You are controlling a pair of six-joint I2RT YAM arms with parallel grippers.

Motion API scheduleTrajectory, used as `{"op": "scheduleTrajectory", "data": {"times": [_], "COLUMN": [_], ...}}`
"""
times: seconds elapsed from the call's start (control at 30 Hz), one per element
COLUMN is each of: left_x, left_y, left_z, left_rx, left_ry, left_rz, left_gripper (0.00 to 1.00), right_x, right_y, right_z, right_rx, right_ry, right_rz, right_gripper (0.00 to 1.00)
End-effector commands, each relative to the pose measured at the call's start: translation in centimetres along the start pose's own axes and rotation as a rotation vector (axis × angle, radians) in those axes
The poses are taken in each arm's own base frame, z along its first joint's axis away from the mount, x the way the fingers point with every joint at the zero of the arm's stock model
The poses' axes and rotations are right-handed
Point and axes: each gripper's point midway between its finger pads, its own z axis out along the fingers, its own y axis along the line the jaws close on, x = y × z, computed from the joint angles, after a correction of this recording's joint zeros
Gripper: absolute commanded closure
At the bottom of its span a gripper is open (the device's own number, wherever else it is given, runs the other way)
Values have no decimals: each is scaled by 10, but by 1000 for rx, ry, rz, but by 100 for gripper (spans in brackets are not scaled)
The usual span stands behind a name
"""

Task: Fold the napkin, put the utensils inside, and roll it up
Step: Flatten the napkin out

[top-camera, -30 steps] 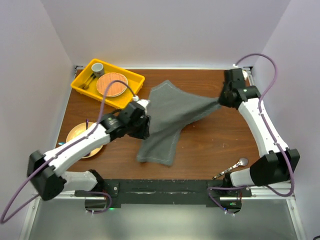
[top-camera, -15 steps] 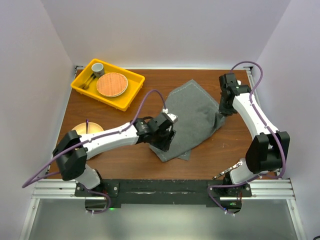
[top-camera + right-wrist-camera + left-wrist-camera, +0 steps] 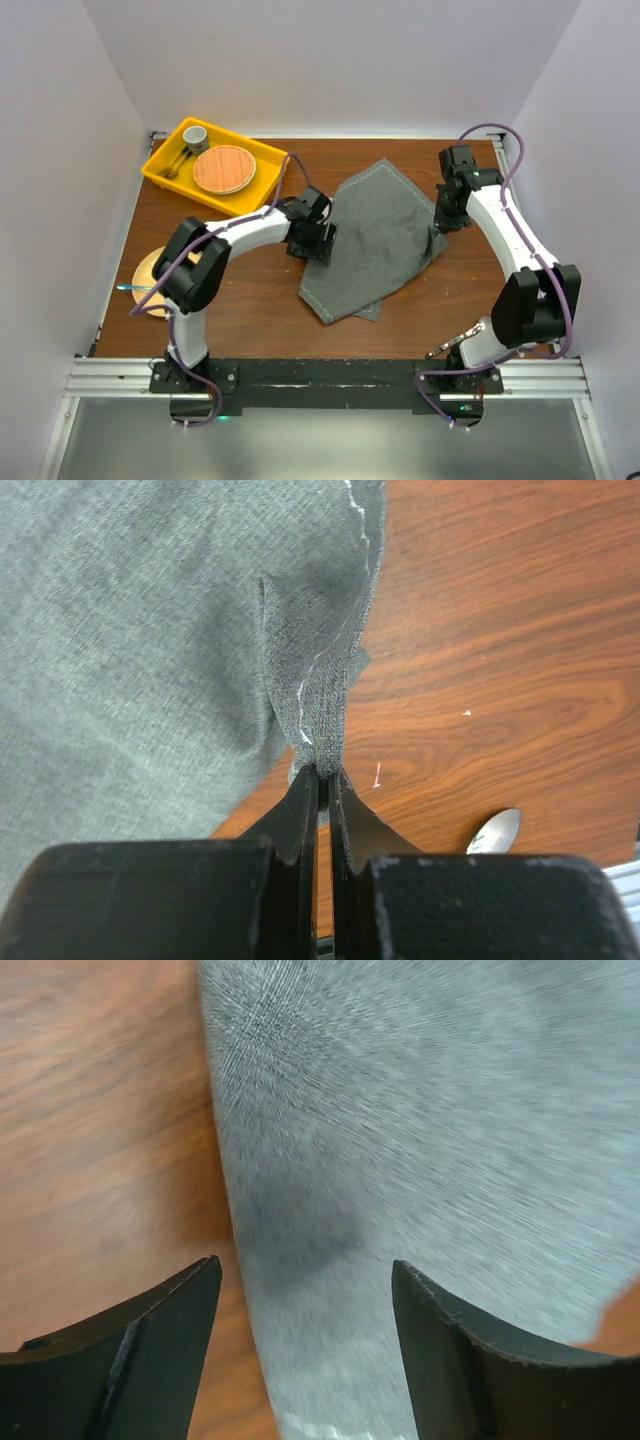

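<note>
The grey-green napkin (image 3: 385, 235) lies folded over itself in the middle of the table, with a pale stitched line along its hem. My left gripper (image 3: 322, 248) hovers open over the napkin's left edge; in the left wrist view its gripper (image 3: 305, 1300) stands wide apart above the cloth (image 3: 420, 1140), holding nothing. My right gripper (image 3: 438, 222) is shut on the napkin's right corner, and the right wrist view shows that gripper (image 3: 322, 772) pinching a bunched tip of cloth (image 3: 130, 630). A spoon (image 3: 472, 332) lies near the front right edge and shows partly as the spoon (image 3: 497, 830) in the right wrist view.
A yellow tray (image 3: 262, 160) at the back left holds a small cup (image 3: 195, 135), a round woven plate (image 3: 222, 168) and dark utensils (image 3: 176, 165). A gold plate (image 3: 150, 272) with a blue-handled utensil (image 3: 133, 288) sits at the left edge, partly under the left arm.
The left gripper has let go of the napkin, opened wide and drawn back to the cloth's left edge. The napkin has settled folded on the table. The right gripper still pinches its corner.
</note>
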Motion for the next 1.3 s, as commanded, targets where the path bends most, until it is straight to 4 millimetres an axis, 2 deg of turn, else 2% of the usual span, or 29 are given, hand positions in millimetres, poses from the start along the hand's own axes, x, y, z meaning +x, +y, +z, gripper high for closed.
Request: {"op": "scheduleTrajectory", "data": {"times": [0.0,0.1,0.13,0.2,0.23,0.33,0.37,0.43,0.47,0.53,0.57,0.63,0.67,0.7,0.73,0.77,0.8,0.83,0.87,0.9,0.93,1.0,1.03,1.1,1.17,1.2,1.27], "left_x": [-11,-18,-20,-24,-23,-36,-49,-59,-79,-94,-111,-125,-133,-138,-138,-141,-141,-139,-138,-138,-134,-132,-128,-128,-131,-132,-145], "left_y": [2,9,10,11,12,14,9,10,2,-3,-12,-21,-28,-34,-38,-42,-44,-45,-45,-41,-37,-24,-21,-13,-6,2,4], "left_z": [13,14,14,15,14,-4,-22,-47,-76,-111,-146,-182,-215,-233,-259,-276,-290,-316,-330,-344,-370,-395,-413,-426,-421,-412,-383], "left_rx": [-18,-51,-60,-61,-69,-100,-92,-118,-104,-103,-68,-27,7,34,67,87,102,121,129,115,114,66,65,35,-6,-54,-96], "left_ry": [10,-9,-17,-20,-12,-49,-96,-133,-207,-276,-367,-462,-541,-591,-645,-686,-718,-772,-803,-838,-896,-958,-1003,-1047,-1042,-1017,-943], "left_rz": [26,18,24,40,44,54,59,64,63,59,62,65,71,80,94,102,110,117,124,116,106,73,64,40,13,-8,-34], "left_gripper": [29,39,51,62,80,100,100,100,100,100,100,100,100,100,100,100,100,100,100,100,100,100,100,100,100,100,100], "right_x": [-16,-17,-17,-18,-18,-21,-26,-30,-36,-42,-50,-58,-60,-61,-65,-66,-64,-65,-64,-62,-59,-54,-54,-54,-57,-56,-65], "right_y": [3,-1,-2,-4,-4,-7,-10,-12,-15,-17,-19,-23,-24,-28,-30,-32,-38,-41,-45,-50,-54,-64,-68,-74,-76,-77,-80], "right_z": [-26,-28,-30,-32,-34,-48,-58,-70,-87,-105,-127,-154,-165,-183,-198,-209,-231,-245,-259,-284,-298,-328,-335,-344,-339,-329,-300], "right_rx": [-53,-31,-31,-26,-27,-27,-26,-33,-48,-66,-95,-130,-147,-169,-188,-202,-227,-246,-268,-306,-325,-357,-365,-361,-337,-312,-209], "right_ry": [-74,-81,-84,-89,-87,-108,-132,-157,-206,-255,-320,-396,-425,-474,-523,-553,-620,-664,-712,-796,-841,-941,-968,-1003,-999,-965,-875], "right_rz": [7,2,-2,2,5,16,29,50,70,96,117,142,149,159,167,176,191,199,206,217,225,257,270,306,316,330,359], "right_gripper": [100,100,100,100,100,100,100,100,100,100,100,100,100,100,100,100,100,100,100,100,100,100,100,100,100,100,100]}}
